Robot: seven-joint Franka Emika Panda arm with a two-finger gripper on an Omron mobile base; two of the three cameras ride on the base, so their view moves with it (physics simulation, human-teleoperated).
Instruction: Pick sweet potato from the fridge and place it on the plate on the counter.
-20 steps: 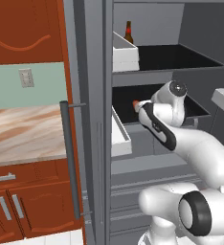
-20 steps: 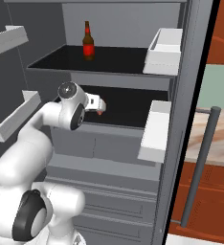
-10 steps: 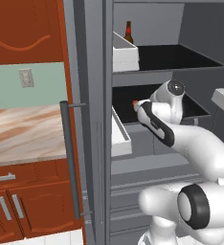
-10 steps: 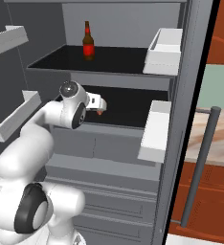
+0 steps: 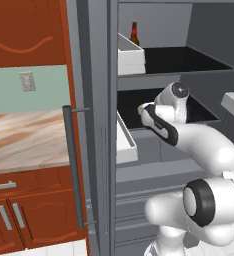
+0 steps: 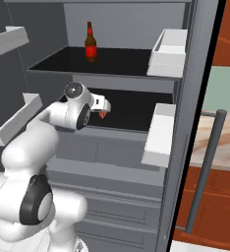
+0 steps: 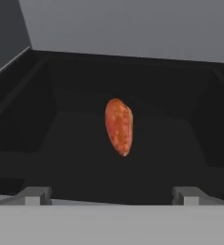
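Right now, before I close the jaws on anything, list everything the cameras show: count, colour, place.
sweet potato: one, reddish-orange, lying on the dark middle shelf, ahead of the gripper, not yet held
bottle: one, brown with a red label, standing on the upper dark shelf
fridge: one, grey, open, with dark inner shelves
door bins: several, white, on both fridge doors
bar handles: two, grey, vertical, one on each fridge door
counters: two, beige-and-brown marbled, one on each side of the fridge
cupboards: red-brown wood, above and below the counters
wall outlet: one, pale, on the green wall
gripper: one, jaws apart, fingertips grey, reaching into the middle shelf
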